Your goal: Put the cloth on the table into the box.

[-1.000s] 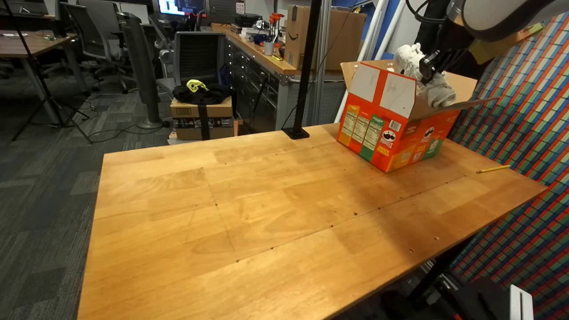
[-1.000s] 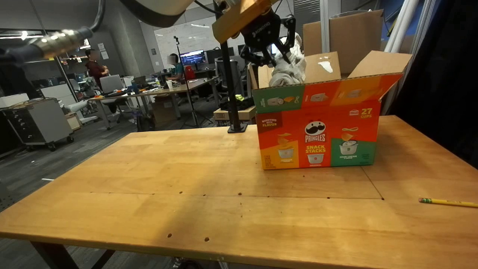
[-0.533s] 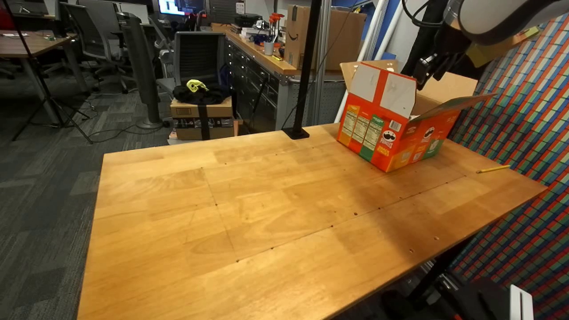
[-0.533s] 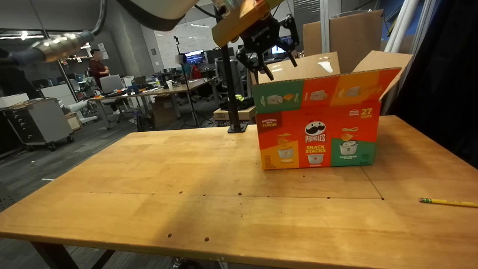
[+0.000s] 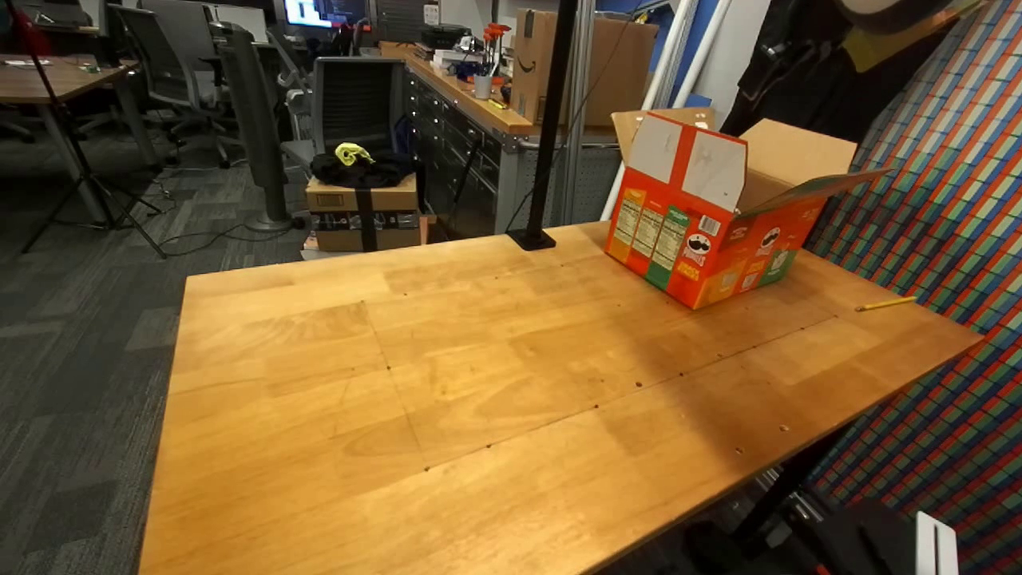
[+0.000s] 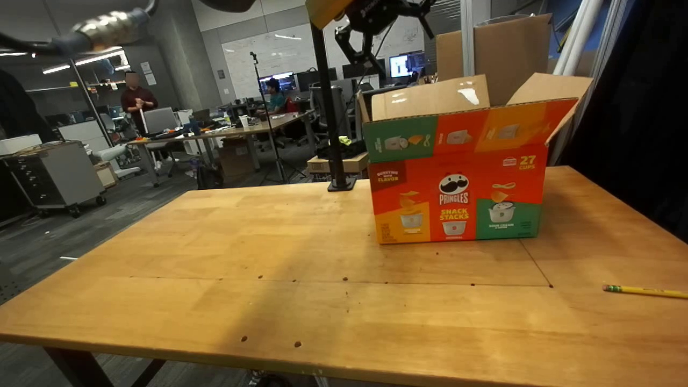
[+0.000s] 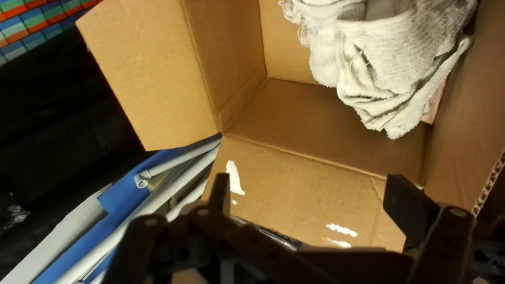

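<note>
The cloth (image 7: 378, 67) is off-white, crumpled terry, and lies inside the box (image 7: 335, 122) against a wall in the wrist view. From outside, the walls of the red Pringles box (image 5: 695, 216) (image 6: 457, 188) hide it. The box stands with its flaps spread on the wooden table (image 5: 447, 359) (image 6: 258, 306). Above the box's back edge my gripper (image 6: 403, 48) is raised clear of the flaps. Its fingers are wide apart with nothing between them, so the gripper (image 7: 309, 195) is open.
A yellow pencil (image 5: 886, 303) (image 6: 645, 291) lies on the table near the box. A black upright pole (image 5: 551, 120) (image 6: 330, 123) is fixed at the table's far edge. The box's raised flaps (image 7: 150, 75) stick outward around its opening.
A second ago the cloth hung from my gripper over the box. The jaws have opened, the cloth has dropped inside, and the gripper has since risen.
</note>
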Robot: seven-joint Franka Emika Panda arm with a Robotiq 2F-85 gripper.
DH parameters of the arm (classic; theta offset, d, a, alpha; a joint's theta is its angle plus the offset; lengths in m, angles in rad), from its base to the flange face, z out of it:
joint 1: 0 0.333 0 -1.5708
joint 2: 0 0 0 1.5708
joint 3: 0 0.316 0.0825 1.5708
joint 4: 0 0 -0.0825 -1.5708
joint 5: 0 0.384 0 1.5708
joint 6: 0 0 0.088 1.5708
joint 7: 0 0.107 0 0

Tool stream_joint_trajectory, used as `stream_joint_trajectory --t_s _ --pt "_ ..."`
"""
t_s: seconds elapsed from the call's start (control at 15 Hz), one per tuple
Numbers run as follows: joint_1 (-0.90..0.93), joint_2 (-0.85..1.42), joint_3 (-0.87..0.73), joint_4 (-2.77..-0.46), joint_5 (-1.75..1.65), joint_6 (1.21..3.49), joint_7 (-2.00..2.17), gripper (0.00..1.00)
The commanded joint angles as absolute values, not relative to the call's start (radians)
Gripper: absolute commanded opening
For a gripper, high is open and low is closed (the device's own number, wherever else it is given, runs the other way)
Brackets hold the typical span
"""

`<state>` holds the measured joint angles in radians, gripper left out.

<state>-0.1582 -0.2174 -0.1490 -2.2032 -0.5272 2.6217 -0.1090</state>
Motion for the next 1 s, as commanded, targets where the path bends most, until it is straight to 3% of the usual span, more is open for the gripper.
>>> stream_joint_trajectory --t_s 0.0,0.93 --pt "-0.176 -0.229 -0.131 -2.186 -0.542 2.657 -0.111 1.0" --pt "-0.171 -0.212 -0.133 -2.196 -0.518 2.634 -0.118 1.0"
